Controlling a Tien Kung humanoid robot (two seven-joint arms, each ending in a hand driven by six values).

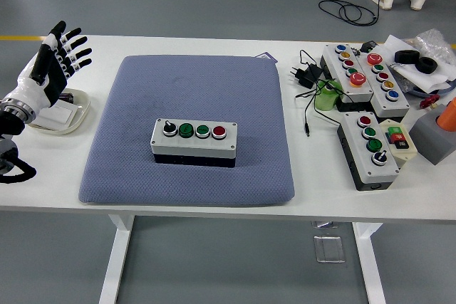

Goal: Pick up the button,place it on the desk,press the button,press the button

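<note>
A grey button box (194,142) lies in the middle of the blue-grey mat (185,83). On top it has a black knob, two green buttons and a red button. My left hand (51,65) is raised at the far left edge, over a white dish (68,114). Its fingers are spread and it holds nothing. It is well apart from the box. My right arm is out of view.
Three more button boxes (370,147) (347,72) (385,80) lie at the right with a black charger and cable (308,76), a green item (325,97), tape rolls (417,60) and a grey block (436,137). A person's feet show at the top right.
</note>
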